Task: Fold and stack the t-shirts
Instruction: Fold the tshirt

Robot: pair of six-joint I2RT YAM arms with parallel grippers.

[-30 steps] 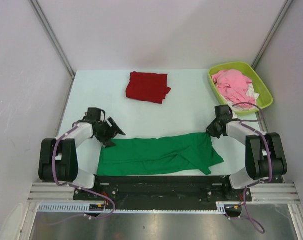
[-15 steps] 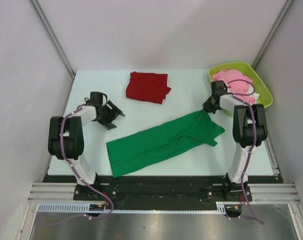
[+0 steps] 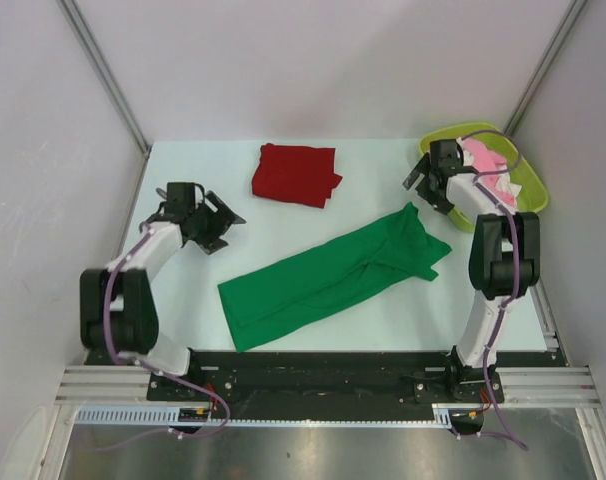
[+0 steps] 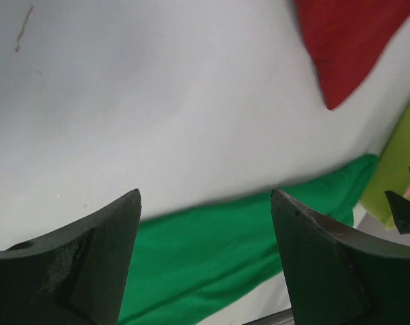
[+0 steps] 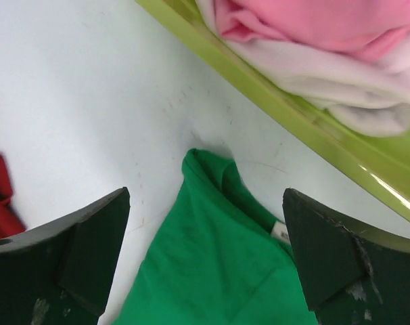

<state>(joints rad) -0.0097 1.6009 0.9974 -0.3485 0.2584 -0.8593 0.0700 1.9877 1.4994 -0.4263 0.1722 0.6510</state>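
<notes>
I am holding the left gripper (image 3: 226,228) and right gripper (image 3: 419,182) wide open, empty; the green t-shirt (image 3: 333,275) is lying bunched diagonally across the table's (image 3: 183,170) near half, the red t-shirt (image 3: 295,174) folded by the far edge; regrasping is risking pinching doubled layers or clipping the basket (image 5: 272,95).

Green t-shirt (image 3: 328,280) diagonal, red t-shirt (image 3: 295,174) folded
</notes>
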